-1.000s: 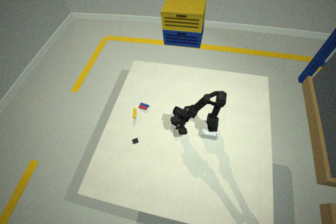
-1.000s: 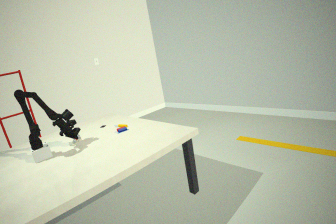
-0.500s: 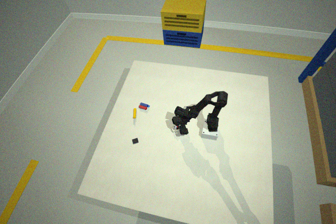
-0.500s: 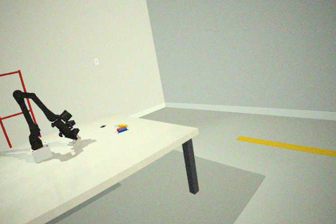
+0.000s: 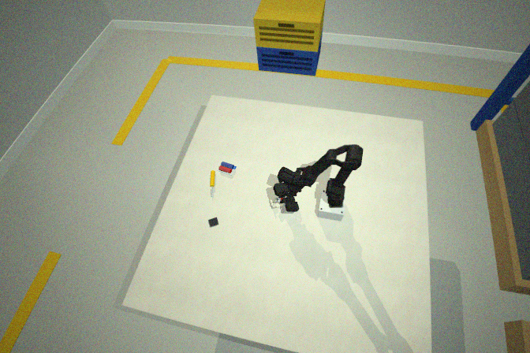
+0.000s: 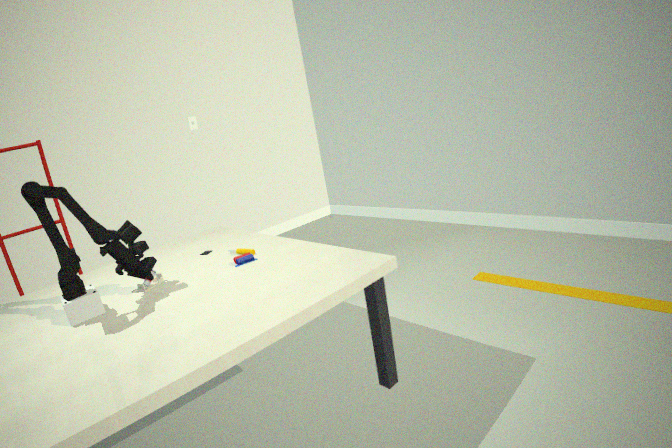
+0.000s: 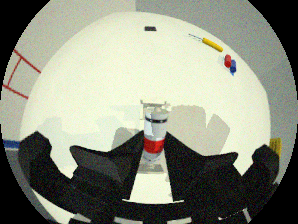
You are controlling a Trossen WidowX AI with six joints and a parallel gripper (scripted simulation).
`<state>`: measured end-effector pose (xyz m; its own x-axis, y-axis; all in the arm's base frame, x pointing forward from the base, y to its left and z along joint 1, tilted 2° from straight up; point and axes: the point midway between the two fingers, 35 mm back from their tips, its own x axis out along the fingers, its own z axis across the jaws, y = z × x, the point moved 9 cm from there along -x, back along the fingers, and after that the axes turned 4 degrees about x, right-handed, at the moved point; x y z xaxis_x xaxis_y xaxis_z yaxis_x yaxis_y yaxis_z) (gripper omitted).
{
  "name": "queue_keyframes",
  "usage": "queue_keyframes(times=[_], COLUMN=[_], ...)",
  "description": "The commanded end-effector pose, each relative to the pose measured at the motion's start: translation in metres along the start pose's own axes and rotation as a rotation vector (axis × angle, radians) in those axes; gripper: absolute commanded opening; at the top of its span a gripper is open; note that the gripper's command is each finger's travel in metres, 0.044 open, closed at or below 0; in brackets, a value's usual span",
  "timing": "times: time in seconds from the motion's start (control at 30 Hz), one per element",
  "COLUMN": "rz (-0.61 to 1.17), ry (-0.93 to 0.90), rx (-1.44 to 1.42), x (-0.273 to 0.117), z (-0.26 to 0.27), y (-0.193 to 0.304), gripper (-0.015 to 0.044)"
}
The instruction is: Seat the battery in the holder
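Battery [image 7: 154,131], one: clamped in my gripper [image 5: 281,200] [image 6: 150,281] [image 7: 153,133]. Outstanding: seating in holder [image 7: 147,104], release.

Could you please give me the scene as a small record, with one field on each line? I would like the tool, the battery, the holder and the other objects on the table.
tool: closed on the battery
battery: white with a red band and a thin black ring, between the fingers
holder: pale, under and beyond the battery; largely hidden
seating: cannot tell
screwdriver: yellow handle, lying down
cylinders: one red, one blue, side by side
dark square: flat on the table
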<state>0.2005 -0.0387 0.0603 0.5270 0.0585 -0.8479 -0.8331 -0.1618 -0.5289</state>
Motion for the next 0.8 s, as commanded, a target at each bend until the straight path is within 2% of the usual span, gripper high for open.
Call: queue_keyframes(times=[0.0,0.77], rz=[0.019,0.05], ry=[0.0,0.002], rx=[0.001,0.004], x=[-0.0006,0.0004], z=[0.0019,0.0019], y=[0.0068,0.0046], gripper=[0.0081,0.0081])
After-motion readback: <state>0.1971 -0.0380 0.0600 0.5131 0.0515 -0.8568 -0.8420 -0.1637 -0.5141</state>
